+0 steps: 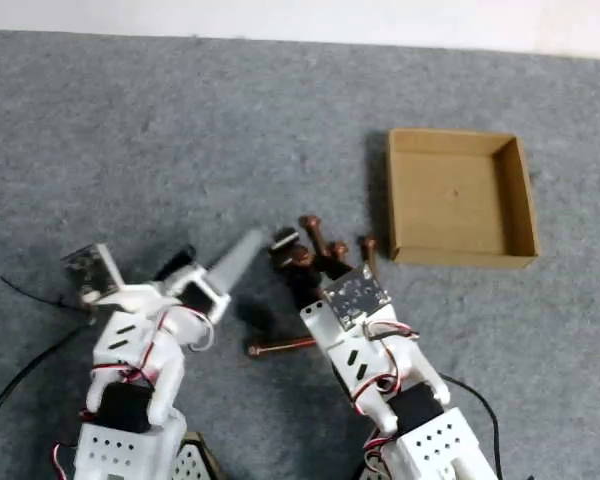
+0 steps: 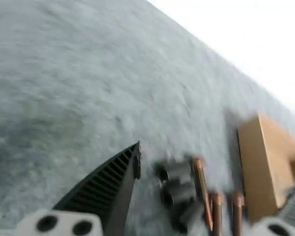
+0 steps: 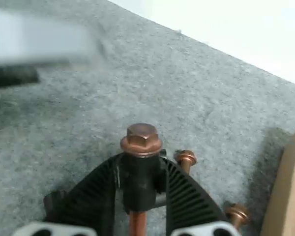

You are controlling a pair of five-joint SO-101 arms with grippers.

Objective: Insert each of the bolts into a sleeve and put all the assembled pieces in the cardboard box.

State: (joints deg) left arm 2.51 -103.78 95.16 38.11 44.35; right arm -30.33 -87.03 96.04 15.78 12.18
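Right jaws grip a black sleeve (image 3: 139,184) with a bolt (image 3: 141,138) through it.

Copper bolts (image 1: 368,250) lie beside the cardboard box (image 1: 460,258).

The white left arm (image 1: 140,345) and right arm (image 1: 365,350) are carrying black motors (image 1: 125,405), red-and-white cables (image 1: 378,385), circuit boards (image 1: 355,292) and ribbed black jaws.
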